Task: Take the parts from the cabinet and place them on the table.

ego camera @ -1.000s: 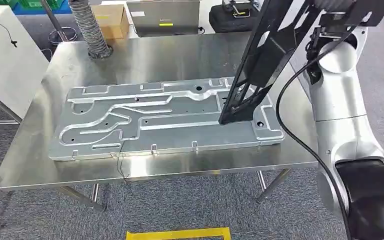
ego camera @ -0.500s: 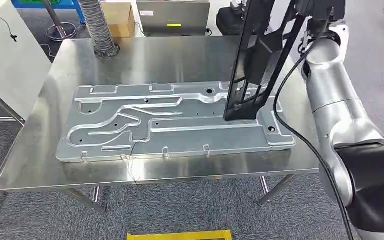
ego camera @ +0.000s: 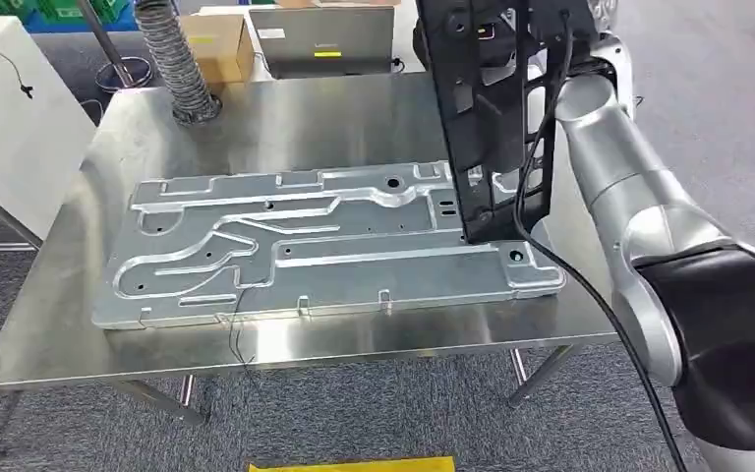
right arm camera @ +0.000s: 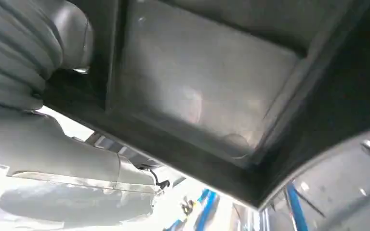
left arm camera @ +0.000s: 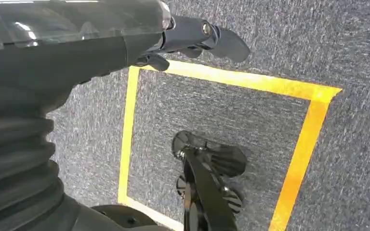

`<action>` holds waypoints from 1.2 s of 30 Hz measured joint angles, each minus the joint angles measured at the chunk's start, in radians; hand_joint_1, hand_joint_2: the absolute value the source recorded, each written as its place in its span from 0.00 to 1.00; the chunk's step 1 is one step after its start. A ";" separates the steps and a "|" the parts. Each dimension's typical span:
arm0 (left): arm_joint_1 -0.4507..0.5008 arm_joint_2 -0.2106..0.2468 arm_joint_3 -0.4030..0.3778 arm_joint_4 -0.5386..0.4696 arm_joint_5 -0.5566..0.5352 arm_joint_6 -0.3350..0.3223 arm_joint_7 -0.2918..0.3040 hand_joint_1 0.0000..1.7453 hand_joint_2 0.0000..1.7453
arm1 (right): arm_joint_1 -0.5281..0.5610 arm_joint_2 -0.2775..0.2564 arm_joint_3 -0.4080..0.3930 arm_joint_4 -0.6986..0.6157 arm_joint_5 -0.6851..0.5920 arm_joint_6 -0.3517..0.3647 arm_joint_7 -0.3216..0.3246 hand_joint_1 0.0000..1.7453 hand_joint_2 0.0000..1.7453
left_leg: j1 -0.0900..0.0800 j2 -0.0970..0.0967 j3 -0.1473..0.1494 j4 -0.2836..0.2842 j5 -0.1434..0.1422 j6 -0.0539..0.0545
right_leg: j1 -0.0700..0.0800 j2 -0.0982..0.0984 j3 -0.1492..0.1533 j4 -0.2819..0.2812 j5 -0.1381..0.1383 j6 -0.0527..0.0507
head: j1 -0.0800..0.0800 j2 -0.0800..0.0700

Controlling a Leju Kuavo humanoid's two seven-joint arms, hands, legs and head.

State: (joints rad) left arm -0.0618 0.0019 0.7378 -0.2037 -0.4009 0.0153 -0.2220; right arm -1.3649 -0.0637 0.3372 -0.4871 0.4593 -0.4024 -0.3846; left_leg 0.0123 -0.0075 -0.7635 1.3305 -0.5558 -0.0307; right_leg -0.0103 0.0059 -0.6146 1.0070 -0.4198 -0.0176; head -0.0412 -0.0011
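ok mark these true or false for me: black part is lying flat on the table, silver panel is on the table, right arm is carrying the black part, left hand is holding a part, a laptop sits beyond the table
1. The black part lies flat on the table. False: it is held upright, its lower end over the silver panel.
2. The silver panel lies on the table. True.
3. The right arm carries the black part. True.
4. The left hand holds a part. False: it holds nothing, hanging above the carpet.
5. A laptop sits beyond the table. True.
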 joint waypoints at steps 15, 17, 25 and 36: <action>-0.005 -0.010 0.000 0.000 -0.022 -0.021 -0.068 0.00 1.00 | -0.007 0.071 0.034 0.096 0.065 -0.003 0.025 0.00 0.00 | -0.001 -0.001 0.157 -0.323 0.141 0.054 | 0.002 -0.001 -0.131 0.326 -0.162 0.050 | 0.000 0.000; -0.004 -0.012 0.000 0.000 -0.022 -0.021 -0.069 0.00 0.00 | -0.005 0.080 0.037 0.100 0.072 0.007 0.027 0.00 0.00 | -0.002 -0.002 0.160 -0.322 0.140 0.053 | 0.003 -0.001 -0.094 0.239 -0.096 0.043 | 0.000 0.000; -0.010 -0.021 0.000 0.000 -0.050 -0.003 -0.076 0.00 0.00 | 0.017 0.109 0.043 0.111 0.082 0.007 0.035 0.00 0.00 | -0.005 -0.004 0.154 -0.319 0.133 0.023 | 0.004 -0.007 0.019 -0.017 0.003 0.004 | 0.000 0.000; -0.026 -0.029 -0.001 0.000 -0.051 0.000 -0.067 0.00 0.00 | 0.032 0.111 0.062 0.128 0.176 0.044 0.099 0.00 0.00 | 0.011 -0.003 0.157 -0.310 0.130 0.007 | 0.007 -0.005 0.013 0.011 -0.014 0.023 | 0.000 0.000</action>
State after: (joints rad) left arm -0.0874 -0.0271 0.7366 -0.2037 -0.4520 0.0149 -0.2888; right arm -1.3329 0.0469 0.3997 -0.3594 0.6354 -0.3579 -0.2854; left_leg 0.0233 -0.0106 -0.6065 1.0209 -0.4256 -0.0235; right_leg -0.0033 0.0008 -0.6020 1.0183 -0.4341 0.0051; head -0.0408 -0.0008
